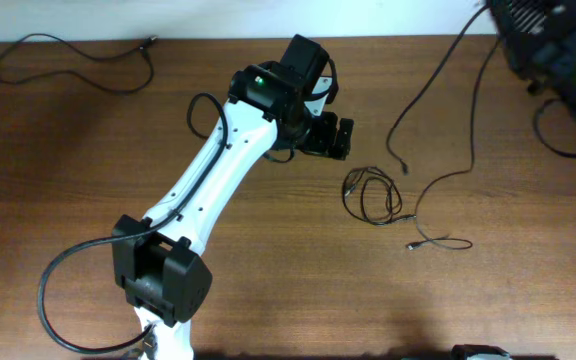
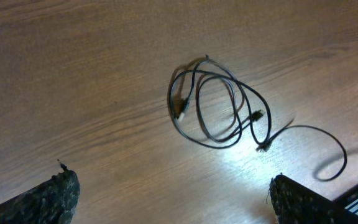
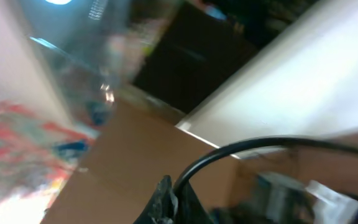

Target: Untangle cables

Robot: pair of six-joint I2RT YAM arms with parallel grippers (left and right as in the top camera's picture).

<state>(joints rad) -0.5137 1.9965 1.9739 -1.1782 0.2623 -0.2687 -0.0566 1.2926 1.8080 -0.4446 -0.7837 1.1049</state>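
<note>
A tangle of thin black cables (image 1: 372, 195) with silvery tips lies coiled on the wooden table right of centre. It also shows in the left wrist view (image 2: 216, 107). My left gripper (image 1: 338, 138) hovers just up-left of the tangle, open and empty (image 2: 173, 190). Two more thin cables (image 1: 438, 85) run from the table near the tangle up toward my right arm (image 1: 553, 45) at the top right corner. My right gripper (image 3: 169, 186) has its fingers pressed together with a black cable (image 3: 260, 146) coming out from between them; its camera faces the room.
A separate thin black cable (image 1: 68, 62) lies loose at the far left back of the table. One loose cable end with a connector (image 1: 411, 245) lies right of the tangle. The left arm's body (image 1: 198, 190) crosses the table's middle.
</note>
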